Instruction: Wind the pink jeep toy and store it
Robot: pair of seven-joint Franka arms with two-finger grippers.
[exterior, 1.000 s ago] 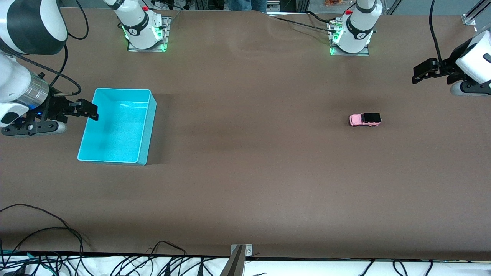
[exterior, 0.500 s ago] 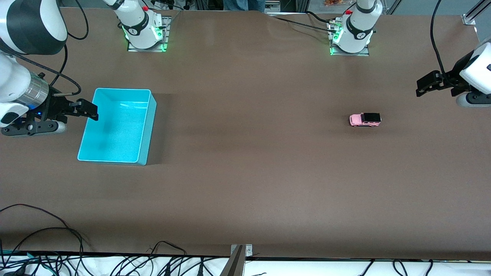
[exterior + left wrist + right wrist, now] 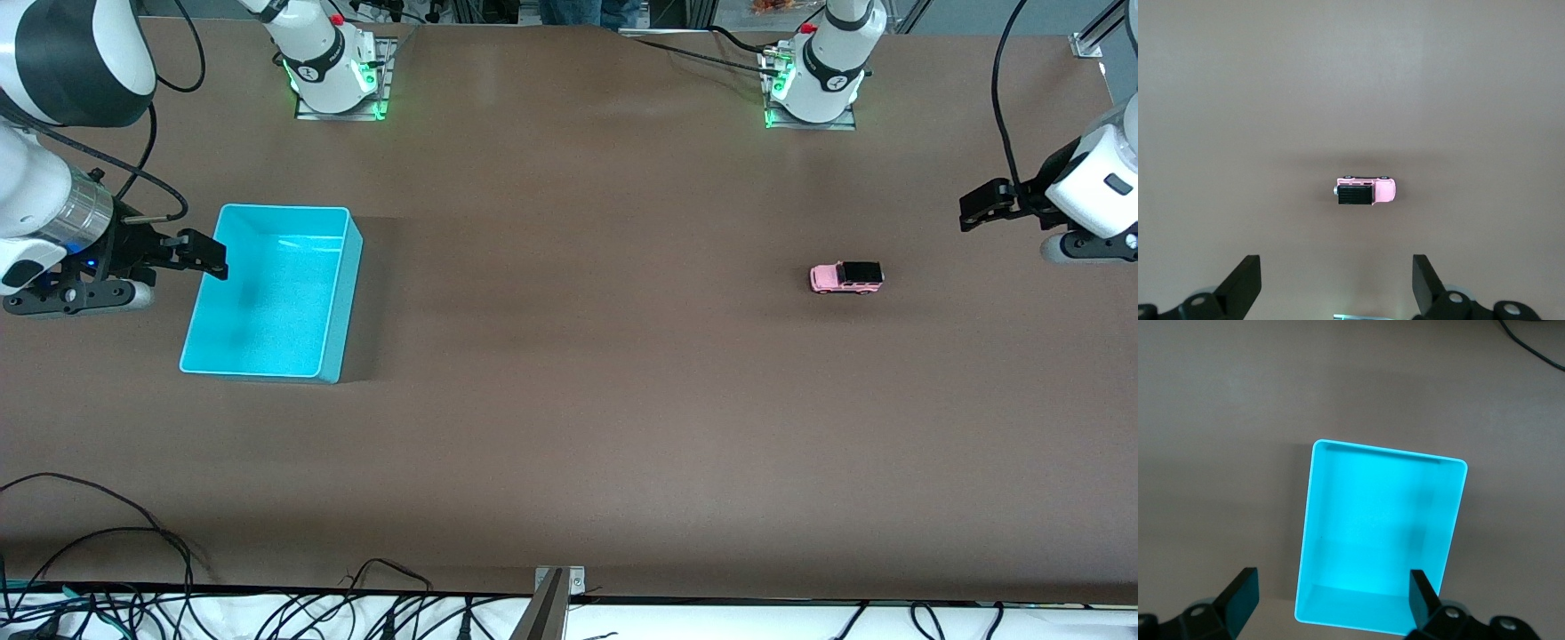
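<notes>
The pink jeep toy (image 3: 846, 276) stands on the brown table toward the left arm's end, with its black roof up. The left wrist view looks down on the jeep (image 3: 1365, 191) from above. My left gripper (image 3: 978, 209) hangs open in the air close to the left arm's end of the table, apart from the jeep, and holds nothing (image 3: 1335, 267). The turquoise bin (image 3: 342, 293) stands toward the right arm's end with nothing in it. My right gripper (image 3: 206, 253) is open over the bin's edge (image 3: 1308, 520), and nothing is between its fingers (image 3: 1333, 580).
Both arm bases (image 3: 336, 71) (image 3: 813, 80) stand along the table edge farthest from the front camera. Loose black cables (image 3: 133, 569) and a metal bracket (image 3: 556, 596) lie at the nearest edge. Bare brown table stretches between the bin and the jeep.
The left arm's hand has shifted lower in the front view, a little closer to the jeep, with its fingers still wide. The right arm, the bin and the jeep have not moved.
</notes>
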